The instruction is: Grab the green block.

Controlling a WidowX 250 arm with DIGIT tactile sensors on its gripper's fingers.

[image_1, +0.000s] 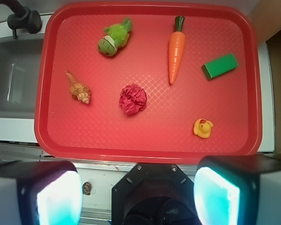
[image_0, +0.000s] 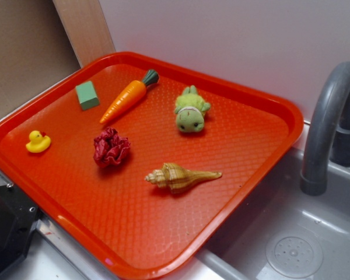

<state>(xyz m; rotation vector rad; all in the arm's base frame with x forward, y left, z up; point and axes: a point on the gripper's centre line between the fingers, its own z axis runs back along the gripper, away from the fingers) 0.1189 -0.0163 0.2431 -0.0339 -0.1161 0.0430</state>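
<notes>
The green block (image_0: 87,95) lies flat in the far left corner of the red tray (image_0: 134,221), beside the carrot's tip. In the wrist view the green block (image_1: 219,65) sits at the upper right of the tray (image_1: 145,136), well apart from my gripper (image_1: 138,197). The gripper hangs high over the tray's near edge. Its two cyan-padded fingers (image_1: 58,199) stand wide apart with nothing between them. The gripper is out of the exterior view.
On the tray also lie an orange carrot (image_1: 176,49), a plush turtle (image_1: 114,38), a yellow duck (image_1: 203,128), a crumpled red ball (image_1: 133,99) and a shell (image_1: 78,88). A grey sink (image_0: 291,245) with a faucet (image_0: 329,116) adjoins the tray.
</notes>
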